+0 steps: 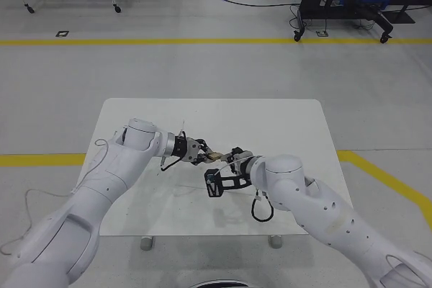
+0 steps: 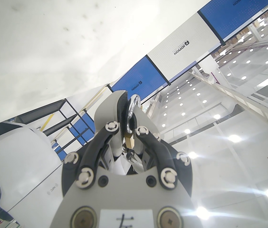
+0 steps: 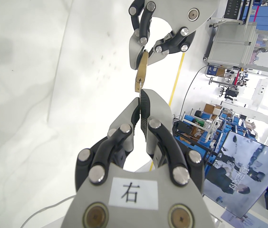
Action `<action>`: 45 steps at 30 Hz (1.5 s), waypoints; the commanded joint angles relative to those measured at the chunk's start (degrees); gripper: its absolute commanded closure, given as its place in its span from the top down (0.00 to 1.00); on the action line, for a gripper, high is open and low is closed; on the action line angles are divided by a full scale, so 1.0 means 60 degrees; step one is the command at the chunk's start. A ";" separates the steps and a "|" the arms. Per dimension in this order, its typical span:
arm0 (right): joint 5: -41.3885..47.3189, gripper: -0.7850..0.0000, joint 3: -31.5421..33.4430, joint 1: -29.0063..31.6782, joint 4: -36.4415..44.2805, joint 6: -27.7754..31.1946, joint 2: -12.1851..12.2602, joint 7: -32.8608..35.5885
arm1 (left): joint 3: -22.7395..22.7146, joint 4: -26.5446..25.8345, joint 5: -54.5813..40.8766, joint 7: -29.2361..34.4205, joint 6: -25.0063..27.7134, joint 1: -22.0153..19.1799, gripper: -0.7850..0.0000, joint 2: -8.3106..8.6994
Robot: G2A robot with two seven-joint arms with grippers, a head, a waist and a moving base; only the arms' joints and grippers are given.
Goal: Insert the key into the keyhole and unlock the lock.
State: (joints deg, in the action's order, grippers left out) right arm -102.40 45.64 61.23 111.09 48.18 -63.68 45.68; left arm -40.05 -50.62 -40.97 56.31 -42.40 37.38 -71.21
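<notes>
While the L tool [image 3: 144, 56] clamps the brass lock [image 3: 140, 72] above the bench [image 1: 288, 122], R tool [image 3: 139, 99], just right of it, is pinched tight on the key [image 3: 139, 92], tip at the keyhole [image 3: 139, 80].

Brass lock [image 3: 141, 69], midair, keyhole [image 3: 140, 79] visible
</notes>
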 commanded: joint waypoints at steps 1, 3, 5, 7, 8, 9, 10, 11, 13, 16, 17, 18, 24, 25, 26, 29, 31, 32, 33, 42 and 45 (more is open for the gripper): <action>-0.0006 0.00 -0.0053 -0.0025 0.0025 0.0022 -0.0028 0.0091 | -0.0025 -0.0052 -0.0002 -0.0044 -0.0020 0.0035 0.00 0.0006; 0.0007 0.00 -0.0115 -0.0060 0.0017 0.0032 -0.0064 0.0156 | -0.0049 -0.0101 0.0003 -0.0069 -0.0071 0.0064 0.00 0.0014; -0.0004 0.00 -0.0204 -0.0111 -0.0011 0.0049 -0.0104 0.0223 | -0.0062 -0.0151 0.0014 -0.0072 -0.0103 0.0099 0.00 0.0021; 0.0014 0.00 -0.0270 -0.0159 -0.0066 0.0048 -0.0145 0.0276 | -0.0085 -0.0178 0.0016 -0.0070 -0.0130 0.0120 0.00 0.0030; 0.0025 0.00 -0.0291 -0.0180 -0.0088 0.0038 -0.0163 0.0298 | -0.0095 -0.0192 0.0009 -0.0052 -0.0143 0.0130 0.00 0.0033; 0.0036 0.00 -0.0305 -0.0197 -0.0105 0.0032 -0.0179 0.0316 | -0.0106 -0.0194 0.0009 -0.0045 -0.0157 0.0139 0.00 0.0037; 0.0046 0.00 -0.0312 -0.0203 -0.0119 0.0024 -0.0192 0.0335 | -0.0116 -0.0198 0.0014 -0.0044 -0.0164 0.0145 0.00 0.0041; 0.0056 0.00 -0.0309 -0.0198 -0.0121 0.0014 -0.0202 0.0356 | -0.0126 -0.0200 0.0018 -0.0041 -0.0172 0.0152 0.00 0.0044; 0.0087 0.00 -0.0261 -0.0183 -0.0122 0.0004 -0.0211 0.0374 | -0.0153 -0.0207 0.0011 -0.0047 -0.0171 0.0167 0.00 0.0050; 0.0097 0.00 -0.0170 -0.0136 -0.0152 -0.0008 -0.0213 0.0403 | -0.0177 -0.0224 0.0011 -0.0054 -0.0199 0.0181 0.00 0.0054; 0.0100 0.00 -0.0149 -0.0116 -0.0164 0.0000 -0.0213 0.0408 | -0.0185 -0.0234 0.0013 -0.0058 -0.0207 0.0183 0.00 0.0055; 0.0099 0.00 -0.0130 -0.0104 -0.0160 0.0016 -0.0214 0.0409 | -0.0197 -0.0242 0.0007 -0.0063 -0.0207 0.0185 0.00 0.0056; 0.0075 0.00 -0.0030 -0.0025 -0.0156 0.0063 -0.0222 0.0397 | -0.0225 -0.0314 0.0013 -0.0080 -0.0222 0.0224 0.00 0.0057; 0.0060 0.00 -0.0024 -0.0020 -0.0159 0.0085 -0.0224 0.0397 | -0.0226 -0.0324 0.0017 -0.0084 -0.0217 0.0236 0.00 0.0057; 0.0040 0.00 -0.0025 -0.0012 -0.0174 0.0092 -0.0229 0.0406 | -0.0231 -0.0332 0.0019 -0.0088 -0.0218 0.0242 0.00 0.0058; 0.0022 0.00 -0.0025 0.0004 -0.0216 0.0074 -0.0248 0.0408 | -0.0246 -0.0346 0.0033 -0.0109 -0.0223 0.0254 0.00 0.0060; 0.0023 0.00 -0.0020 0.0007 -0.0238 0.0085 -0.0260 0.0405 | -0.0261 -0.0355 0.0033 -0.0120 -0.0224 0.0262 0.00 0.0062; 0.0021 0.00 -0.0013 0.0007 -0.0243 0.0092 -0.0265 0.0403 | -0.0273 -0.0356 0.0029 -0.0123 -0.0218 0.0265 0.00 0.0063; 0.0019 0.00 -0.0001 0.0009 -0.0243 0.0103 -0.0268 0.0403 | -0.0281 -0.0358 0.0032 -0.0123 -0.0220 0.0265 0.00 0.0065; -0.0031 0.00 0.0045 0.0063 -0.0209 0.0179 -0.0305 0.0489 | -0.0312 -0.0463 0.0087 -0.0128 -0.0269 0.0284 0.00 0.0075; -0.0044 0.00 -0.0039 0.0026 -0.0214 0.0204 -0.0344 0.0525 | -0.0312 -0.0493 0.0109 -0.0137 -0.0296 0.0298 0.00 0.0077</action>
State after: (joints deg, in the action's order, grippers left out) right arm -102.64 45.57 61.47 109.83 49.37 -65.67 48.80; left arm -41.93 -53.51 -40.37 55.53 -44.12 39.14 -70.75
